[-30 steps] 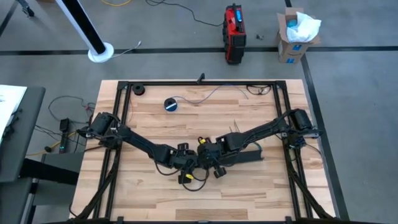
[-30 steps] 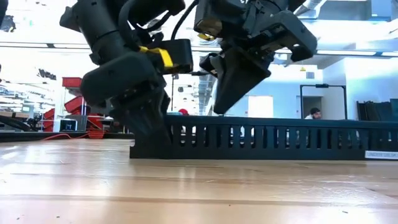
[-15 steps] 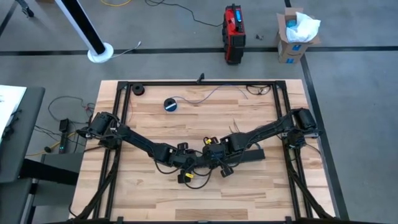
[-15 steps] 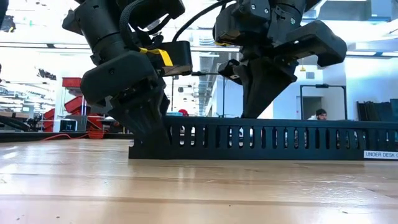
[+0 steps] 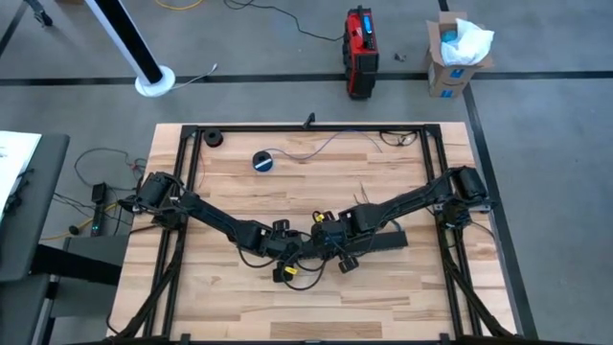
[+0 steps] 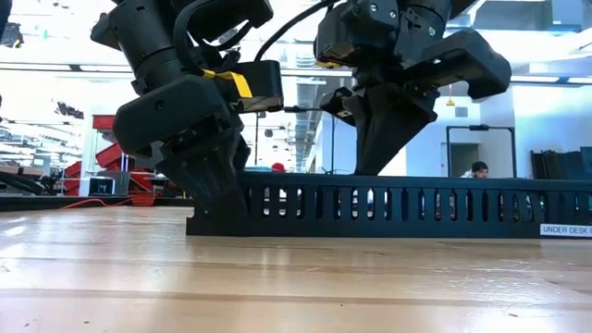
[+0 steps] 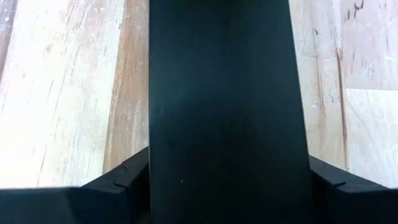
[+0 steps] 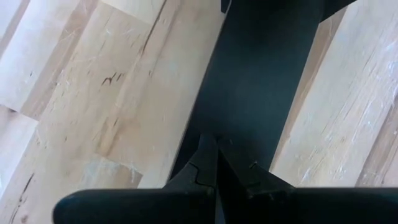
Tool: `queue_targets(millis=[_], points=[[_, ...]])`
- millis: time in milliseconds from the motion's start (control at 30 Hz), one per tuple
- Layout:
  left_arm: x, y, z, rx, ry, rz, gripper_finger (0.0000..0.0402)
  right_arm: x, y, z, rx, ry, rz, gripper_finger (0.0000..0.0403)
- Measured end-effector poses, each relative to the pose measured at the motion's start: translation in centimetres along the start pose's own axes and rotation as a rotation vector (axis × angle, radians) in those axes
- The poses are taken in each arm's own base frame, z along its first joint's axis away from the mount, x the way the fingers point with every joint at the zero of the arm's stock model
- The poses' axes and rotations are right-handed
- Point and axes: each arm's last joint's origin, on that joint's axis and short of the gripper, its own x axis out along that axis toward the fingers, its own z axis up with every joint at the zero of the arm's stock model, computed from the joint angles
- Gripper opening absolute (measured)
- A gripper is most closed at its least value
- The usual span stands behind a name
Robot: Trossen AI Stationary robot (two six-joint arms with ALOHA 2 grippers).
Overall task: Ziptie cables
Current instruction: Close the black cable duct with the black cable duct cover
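left gripper (image 6: 217, 190) tips hidden behind/at the end of the black slotted strip (image 6: 388, 205) in low view; contact not resolvable. left wrist view: strip fills the middle, runs off the frame, own fingers (image 7: 118, 180) only slivers at the edge. right gripper (image 6: 375, 139) lower end sits behind the strip. cables (image 5: 330, 144) at the table's far edge too thin to count. strip's label cut off by the frame

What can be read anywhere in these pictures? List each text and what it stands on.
"UNDER DESK..." – white label at the end of the black slotted strip, low view; the rest is cut off by the picture's edge.
Red case on the floor: any marking is too small to read.
Cardboard box: blue print, too small to read.
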Motion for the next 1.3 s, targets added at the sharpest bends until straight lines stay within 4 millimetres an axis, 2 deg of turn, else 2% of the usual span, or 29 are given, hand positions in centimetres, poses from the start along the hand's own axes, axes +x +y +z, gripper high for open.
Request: queue_targets(millis=[467,833,967,1100,1300], points=[[0.0,0.0,-0.1,0.004,0.004,0.003,0.0243,0.1,-1.2,0.7,-0.021,-0.116,0.033,0.0000],[0.1,0.1,-0.1,-0.001,0.002,0.009,0.0243,-0.5,-1.2,0.8,0.026,-0.110,0.024,0.0000],[0.1,0.0,0.0,-0.008,0.005,-0.003,0.0243,-2.8,-1.1,1.0,0.065,-0.123,0.019,0.0000],[0.0,-0.1,0.0,-0.005,0.009,-0.016,0.0243,-7.1,-1.0,1.1,0.063,-0.226,-0.003,0.0000],[-1.7,0.0,0.3,-0.015,0.008,-0.090,0.0244,-11.2,-0.5,-0.2,0.057,-0.251,-0.009,0.0000]])
